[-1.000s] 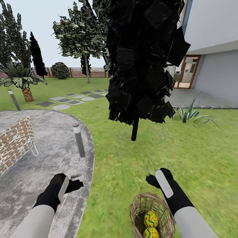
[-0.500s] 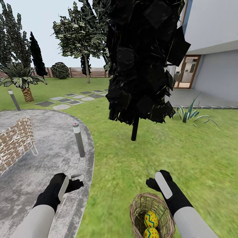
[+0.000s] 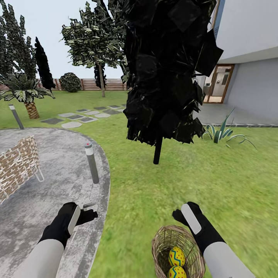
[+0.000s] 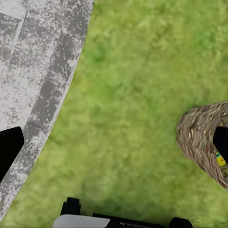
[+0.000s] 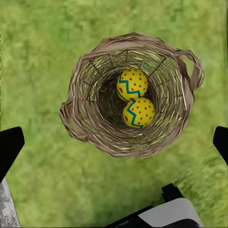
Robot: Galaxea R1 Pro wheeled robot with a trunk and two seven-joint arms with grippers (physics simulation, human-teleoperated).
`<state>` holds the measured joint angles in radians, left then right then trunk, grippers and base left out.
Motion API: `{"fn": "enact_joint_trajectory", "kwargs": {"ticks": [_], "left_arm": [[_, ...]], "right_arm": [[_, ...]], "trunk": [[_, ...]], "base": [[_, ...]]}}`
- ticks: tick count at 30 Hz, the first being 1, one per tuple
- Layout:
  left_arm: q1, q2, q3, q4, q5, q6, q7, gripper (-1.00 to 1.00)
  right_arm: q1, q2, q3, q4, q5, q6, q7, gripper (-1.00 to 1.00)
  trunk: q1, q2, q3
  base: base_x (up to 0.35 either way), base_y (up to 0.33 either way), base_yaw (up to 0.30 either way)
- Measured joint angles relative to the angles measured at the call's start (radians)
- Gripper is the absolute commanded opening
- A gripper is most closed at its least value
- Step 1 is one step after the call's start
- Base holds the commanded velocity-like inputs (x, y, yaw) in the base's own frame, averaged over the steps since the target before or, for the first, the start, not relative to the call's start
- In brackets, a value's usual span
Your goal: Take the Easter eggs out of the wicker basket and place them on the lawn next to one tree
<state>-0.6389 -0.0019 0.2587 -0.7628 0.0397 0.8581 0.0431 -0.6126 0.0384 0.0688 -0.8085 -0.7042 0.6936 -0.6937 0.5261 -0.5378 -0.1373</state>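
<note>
Easter eggs (image 5: 132, 84) yellow, blue zigzags, red dots; wicker basket (image 5: 90, 124) tan-brown; lawn (image 3: 162, 185) mottled green.

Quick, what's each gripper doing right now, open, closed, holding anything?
Left gripper: open, empty, above the edge of the paving.
Right gripper: open, empty, above the wicker basket, which shows two Easter eggs.

Left arm: we hold it forward and low, grey forearm, black wrist, left claw (image 3: 85, 215) angled inward, its fingers parted. Right arm: we hold it forward and low, right claw (image 3: 178, 213) pointed ahead and down, fingers (image 5: 10, 145) spread wide, nothing between them.
</note>
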Motion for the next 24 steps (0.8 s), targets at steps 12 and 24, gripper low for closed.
{"fn": "enact_joint_trajectory", "kwargs": {"ticks": [12,24], "left_arm": [[0.000,0.008,0.094,-0.002,0.001,0.009,-0.067,1.00],[-0.001,0.009,0.108,-0.036,0.002,0.045,-0.076,1.00]], "right_arm": [[-0.024,0.003,0.002,0.018,0.000,-0.023,0.023,1.00],[-0.025,0.008,0.002,0.018,-0.002,-0.005,0.023,1.00]], "trunk": [[0.046,-0.084,-0.038],[0.092,-0.169,-0.076]], "base": [[0.000,0.000,0.000],[0.000,0.000,0.000]]}}
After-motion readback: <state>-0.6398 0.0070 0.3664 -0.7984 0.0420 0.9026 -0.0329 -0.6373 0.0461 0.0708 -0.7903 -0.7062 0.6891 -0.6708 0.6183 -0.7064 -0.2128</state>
